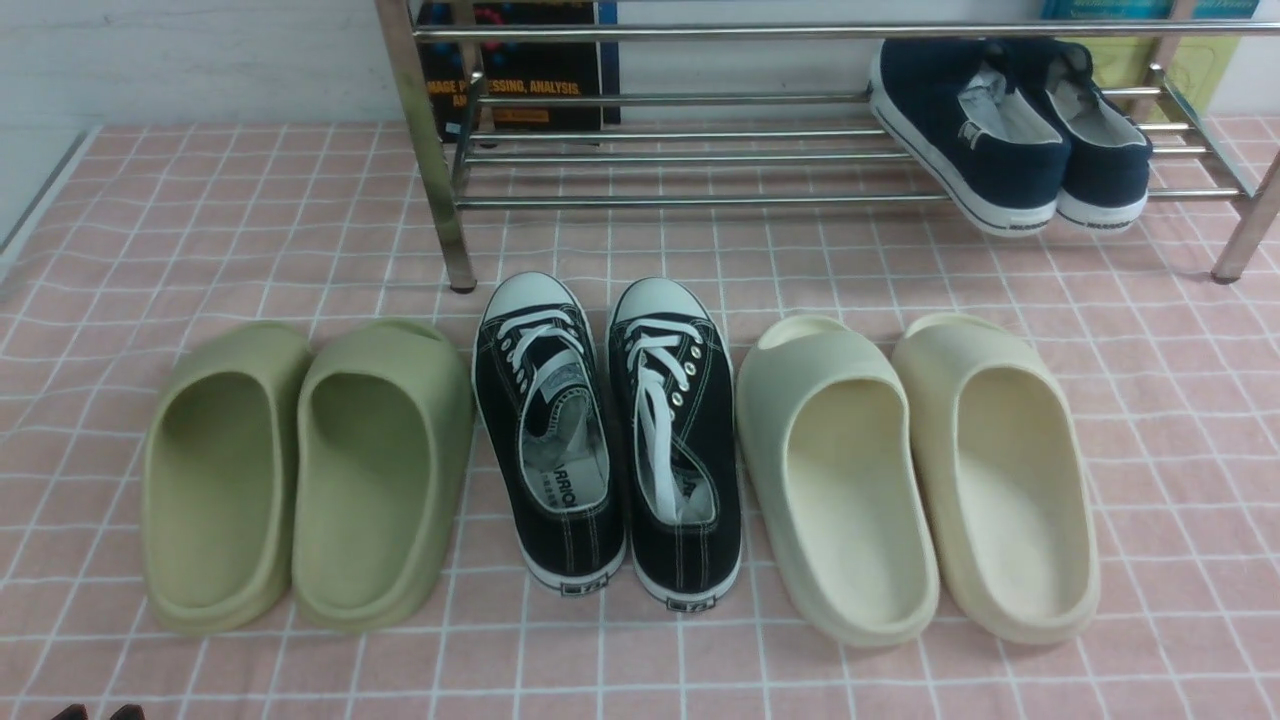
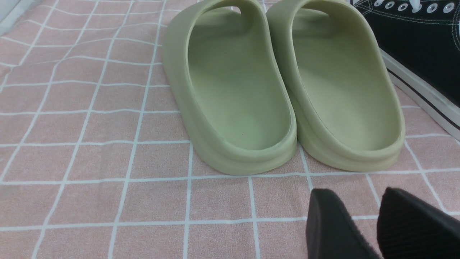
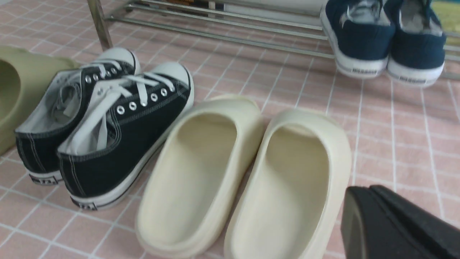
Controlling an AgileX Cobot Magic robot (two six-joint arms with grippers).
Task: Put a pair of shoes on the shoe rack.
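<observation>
The pair of shoes, two navy slip-ons (image 1: pixel 960 130) (image 1: pixel 1095 140) with white soles, rests side by side on the right end of the shoe rack's (image 1: pixel 700 200) lower chrome bars. Their heels hang over the front bar toward me. The right wrist view shows them (image 3: pixel 359 36) far beyond my right gripper (image 3: pixel 364 192), which is shut with its fingers pressed together on nothing, held well above the cloth near the cream slides. My left gripper (image 2: pixel 354 196) hovers over the cloth just short of the green slides' heels. It is open by a narrow gap and empty. Its tips (image 1: pixel 98 713) peek in at the front view's bottom edge.
On the pink checked cloth (image 1: pixel 200 230) in front of the rack lie a row of green slides (image 1: pixel 300 470), black lace-up sneakers (image 1: pixel 610 430) and cream slides (image 1: pixel 920 470). A dark book (image 1: pixel 520 70) stands behind the rack's left leg (image 1: pixel 425 150). A wall closes the back.
</observation>
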